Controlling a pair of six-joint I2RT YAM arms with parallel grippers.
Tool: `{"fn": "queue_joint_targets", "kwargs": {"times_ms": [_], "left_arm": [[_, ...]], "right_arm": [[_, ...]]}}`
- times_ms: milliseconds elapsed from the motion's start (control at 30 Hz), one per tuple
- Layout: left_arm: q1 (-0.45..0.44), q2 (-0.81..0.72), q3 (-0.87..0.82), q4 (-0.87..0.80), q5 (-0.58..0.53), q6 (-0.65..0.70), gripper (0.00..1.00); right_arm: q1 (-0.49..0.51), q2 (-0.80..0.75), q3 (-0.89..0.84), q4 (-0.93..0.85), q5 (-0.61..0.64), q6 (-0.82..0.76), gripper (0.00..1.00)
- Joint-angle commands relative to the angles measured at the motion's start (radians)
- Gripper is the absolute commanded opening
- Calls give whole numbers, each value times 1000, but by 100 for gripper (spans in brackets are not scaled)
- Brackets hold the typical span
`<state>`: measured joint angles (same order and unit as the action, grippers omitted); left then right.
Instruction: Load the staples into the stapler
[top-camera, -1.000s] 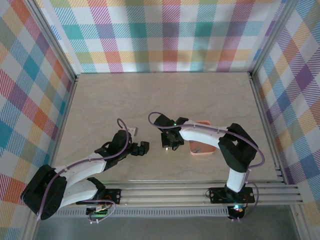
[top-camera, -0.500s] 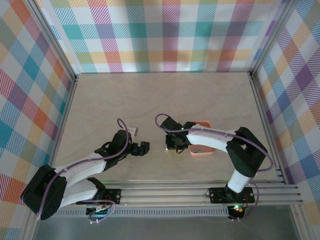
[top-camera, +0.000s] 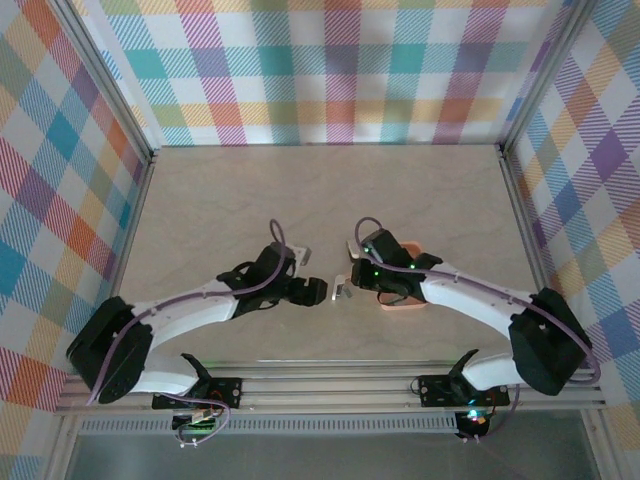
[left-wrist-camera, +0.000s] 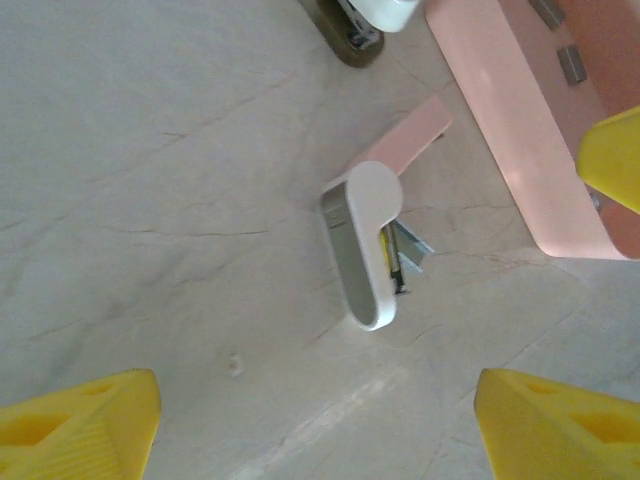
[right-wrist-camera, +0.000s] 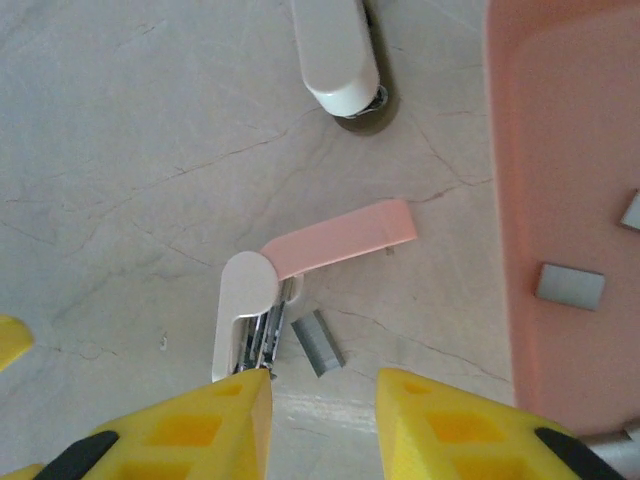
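Right wrist: right gripper (right-wrist-camera: 323, 425) parted and empty, staple strip (right-wrist-camera: 318, 342) dead ahead, just beside the stapler (right-wrist-camera: 245, 295), long axis skewed to its open rail; left gripper (left-wrist-camera: 320, 425) gapes wide opposite.

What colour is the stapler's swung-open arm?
Pink; the stapler shows best in the right wrist view.

- A robot test cell in a lab, not a home or an office.
- A pale stone-look table (top-camera: 250, 200) is boxed in on the left, right and far sides by plaid-printed walls (top-camera: 340, 70).
- Aluminium rails (top-camera: 400, 385) along the near edge carry a left arm (top-camera: 190, 315) and a right arm (top-camera: 470, 295).
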<state>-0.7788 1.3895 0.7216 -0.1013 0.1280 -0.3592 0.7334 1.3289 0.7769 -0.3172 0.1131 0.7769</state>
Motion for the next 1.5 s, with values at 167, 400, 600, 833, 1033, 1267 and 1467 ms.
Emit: {"fn": "queue_joint_targets", "kwargs": {"times_ms": [167, 400, 600, 833, 1033, 1267, 1467], "left_arm": [[-81, 193, 203, -212, -53, -46, 75], [-122, 362, 369, -303, -98, -51, 71], [-124, 447, 441, -338, -133, -58, 61], [-123, 502, 485, -361, -136, -65, 48], [-116, 493, 482, -367, -147, -70, 30], [-78, 392, 402, -307, -115, -88, 15], [0, 211, 198, -21, 68, -129, 10]], "right_arm": [[-40, -173, -112, 37, -19, -28, 34], [-60, -298, -188, 22, -9, -33, 35], [-65, -379, -231, 16, -2, -28, 36], [-69, -424, -262, 6, 1, -24, 36], [-72, -431, -264, 6, -1, -28, 36], [-78, -426, -260, 50, -17, -43, 43], [-89, -367, -236, 183, -93, -40, 60]]}}
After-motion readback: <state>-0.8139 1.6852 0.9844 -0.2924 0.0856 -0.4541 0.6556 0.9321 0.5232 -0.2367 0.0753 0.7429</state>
